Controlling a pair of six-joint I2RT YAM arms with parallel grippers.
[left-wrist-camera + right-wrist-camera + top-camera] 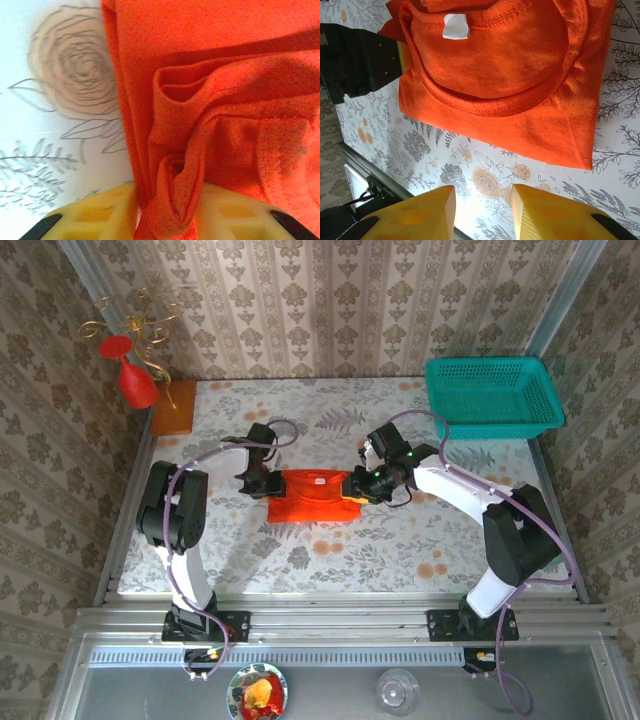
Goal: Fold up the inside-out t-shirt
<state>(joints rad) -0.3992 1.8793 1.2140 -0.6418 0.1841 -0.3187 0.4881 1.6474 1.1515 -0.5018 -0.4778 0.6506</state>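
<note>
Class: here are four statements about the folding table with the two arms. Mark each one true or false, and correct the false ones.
1. The inside-out t-shirt lies in the teal basket. False: it lies on the table between the two grippers, and the basket stands apart at the far right corner.
2. Orange cloth is bunched in the left gripper. True.
3. The right gripper is closed on the shirt's hem. False: its jaws stand apart with only patterned table between them, and the shirt lies beyond the fingertips.
4. A white label shows at the shirt's neckline. True.
</note>
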